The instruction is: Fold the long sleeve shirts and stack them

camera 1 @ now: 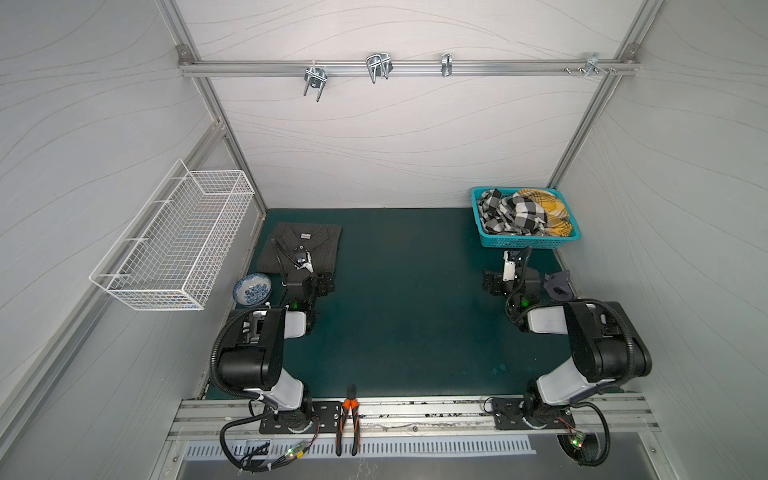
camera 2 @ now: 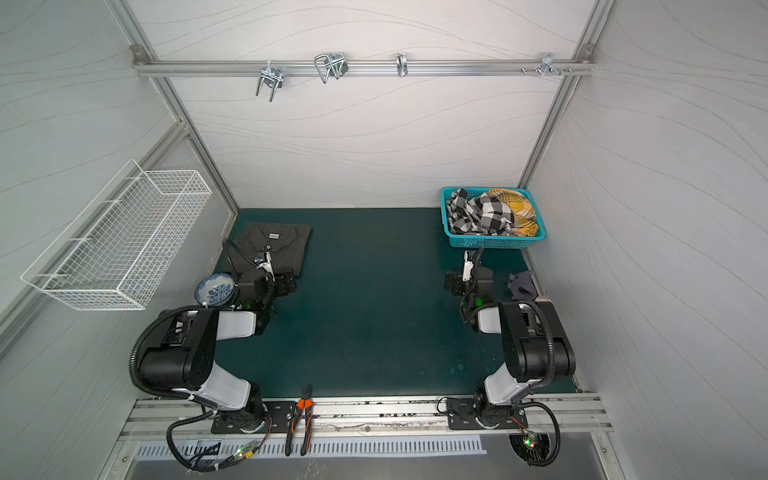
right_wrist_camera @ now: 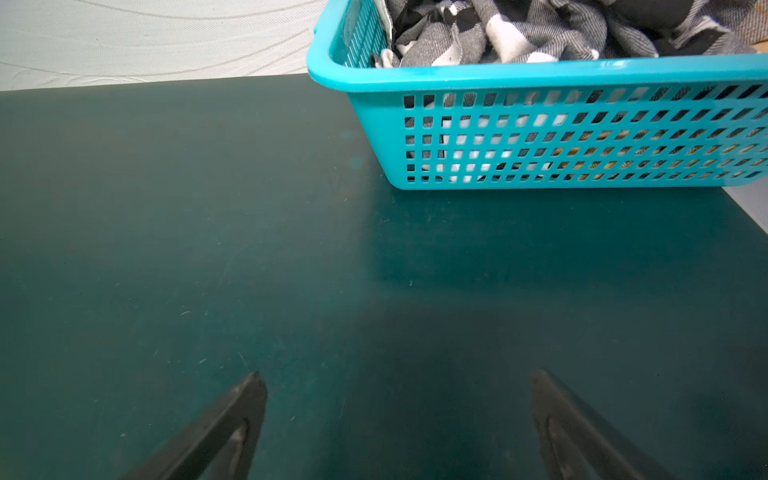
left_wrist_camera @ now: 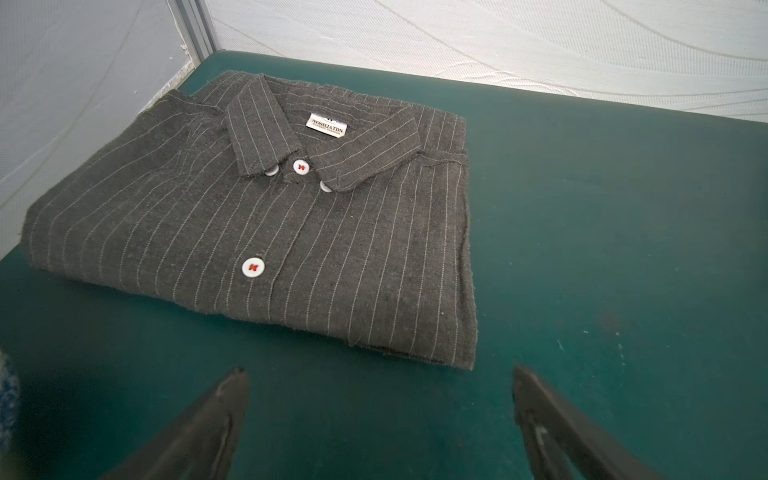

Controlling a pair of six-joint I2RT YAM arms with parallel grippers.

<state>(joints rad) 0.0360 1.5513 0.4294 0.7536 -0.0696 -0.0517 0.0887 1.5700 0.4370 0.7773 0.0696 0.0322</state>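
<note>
A dark charcoal pinstriped long sleeve shirt (camera 1: 322,243) (camera 2: 291,243) (left_wrist_camera: 270,232) lies folded flat at the back left of the green mat, collar, white buttons and neck label facing up. My left gripper (camera 1: 308,278) (camera 2: 271,279) (left_wrist_camera: 378,374) hovers just short of the shirt's near edge, open, with only mat between its fingers. My right gripper (camera 1: 511,279) (camera 2: 468,280) (right_wrist_camera: 397,376) is open and empty over bare mat in front of a teal basket (camera 1: 523,242) (camera 2: 494,241) (right_wrist_camera: 540,75). Crumpled black-and-white checked cloth (camera 1: 511,214) (right_wrist_camera: 519,33) and yellow plaid cloth (camera 1: 550,210) fill that basket.
A blue-and-white bowl (camera 1: 252,288) sits left of the left arm. A dark grey object (camera 1: 557,284) lies by the right wall. Orange-handled pliers (camera 1: 348,419) rest on the front rail. A white wire basket (camera 1: 178,241) hangs on the left wall, with metal hooks (camera 1: 378,66) on the back rail.
</note>
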